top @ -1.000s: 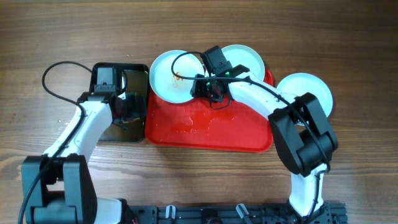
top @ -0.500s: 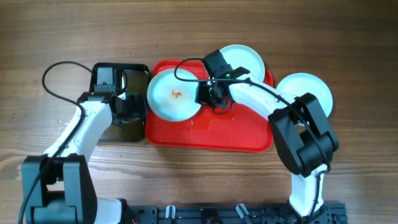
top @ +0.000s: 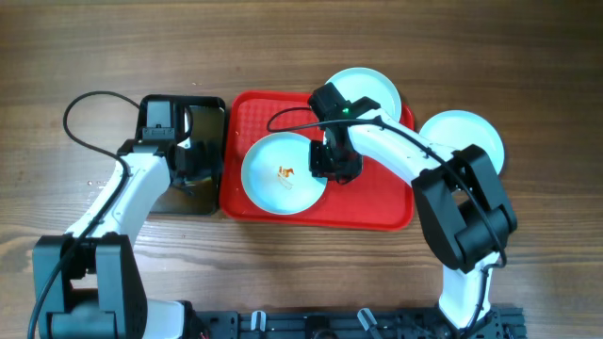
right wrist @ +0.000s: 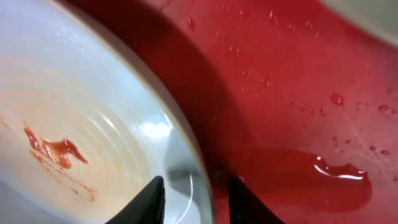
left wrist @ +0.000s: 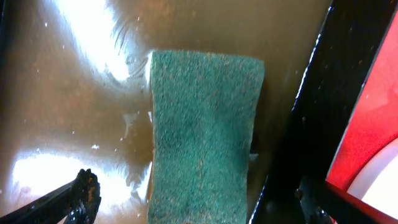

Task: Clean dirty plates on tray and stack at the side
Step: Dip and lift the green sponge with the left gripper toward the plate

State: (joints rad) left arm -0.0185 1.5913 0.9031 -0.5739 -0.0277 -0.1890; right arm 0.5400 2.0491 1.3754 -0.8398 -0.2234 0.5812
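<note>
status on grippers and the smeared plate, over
Left gripper open over sponge. Right gripper straddles rim of smeared plate, grip unclear. Plate on red tray, smear uncleaned. Second plate at tray's back.

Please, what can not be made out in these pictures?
Overhead: the left arm covers the green rectangular sponge in the black tray.
Overhead: the right arm hides part of the round pale plate on the table.
Right wrist: the picture edges cut off much of the round pale orange-smeared plate.
</note>
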